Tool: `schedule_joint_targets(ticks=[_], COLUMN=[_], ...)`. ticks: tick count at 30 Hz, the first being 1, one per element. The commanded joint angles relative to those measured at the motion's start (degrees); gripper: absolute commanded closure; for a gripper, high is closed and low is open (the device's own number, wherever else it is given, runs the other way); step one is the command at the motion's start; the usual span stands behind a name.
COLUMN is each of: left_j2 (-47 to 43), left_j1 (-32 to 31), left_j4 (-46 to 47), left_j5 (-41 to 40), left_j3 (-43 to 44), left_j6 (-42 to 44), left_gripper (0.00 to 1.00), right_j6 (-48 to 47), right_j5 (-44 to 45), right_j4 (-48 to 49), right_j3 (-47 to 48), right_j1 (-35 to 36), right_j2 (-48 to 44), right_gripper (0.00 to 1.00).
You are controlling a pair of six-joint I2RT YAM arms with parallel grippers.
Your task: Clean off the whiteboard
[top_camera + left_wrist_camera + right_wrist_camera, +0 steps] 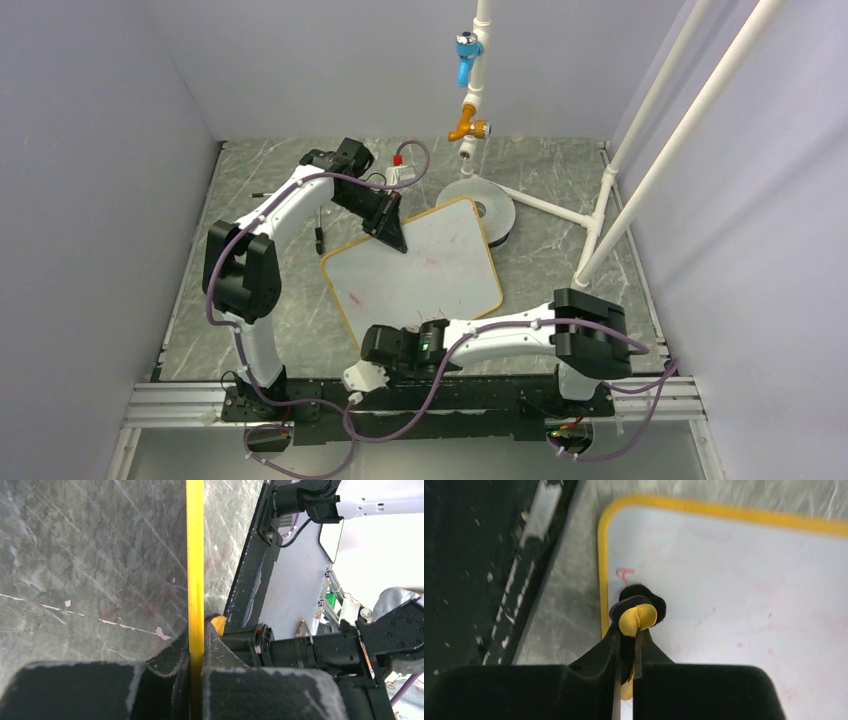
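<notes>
The whiteboard [420,265] lies tilted mid-table, white with an orange-yellow frame and faint red smudges. My left gripper [392,235] is at its far-left edge. In the left wrist view the yellow frame [195,555] runs edge-on between the jaws, and that gripper [196,630] is shut on it. My right gripper [385,345] hovers at the board's near-left corner. In the right wrist view it [631,630] is shut on a yellow eraser with black felt [638,616], touching the whiteboard [734,580] just below a small red mark [625,575].
A round grey disc [482,205] lies against the board's far-right corner. White pipes with blue and orange valves [468,60] hang above the back. A black-handled screwdriver [318,238] lies left of the board. A black rail [400,400] borders the near edge.
</notes>
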Motion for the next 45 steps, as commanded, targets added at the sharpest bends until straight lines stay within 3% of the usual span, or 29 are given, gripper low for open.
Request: schedule_joint_targets(ticks=[1, 11, 25, 37, 45], left_j2=[-2.38, -2.86, -3.14, -3.23, -4.64], left_j1=[-0.66, -0.68, -0.65, -0.64, -0.53], left_j4=[-0.27, -0.29, -0.16, 0.11, 4.13], left_j5=[7.37, 7.56, 7.33, 7.65, 7.73], left_j3=[0.98, 0.79, 0.51, 0.51, -2.28], left_j6=[0.12, 0.35, 0.32, 0.12, -3.24], left_gripper=[1.00, 1.00, 1.00, 1.00, 1.00], right_j6=[-0.48, 0.57, 0.38, 1.77, 3.64], right_j5=[2.14, 4.22, 10.15, 8.10, -0.17], right_j4=[0.70, -0.14, -2.23, -2.80, 4.78], right_j3=[5.28, 7.14, -3.78, -5.24, -5.78], right_j1=[3.15, 4.03, 3.14, -13.88, -15.80], right_j2=[3.89, 9.34, 2.79, -8.95, -13.41], right_gripper=[1.00, 1.00, 1.00, 1.00, 1.00])
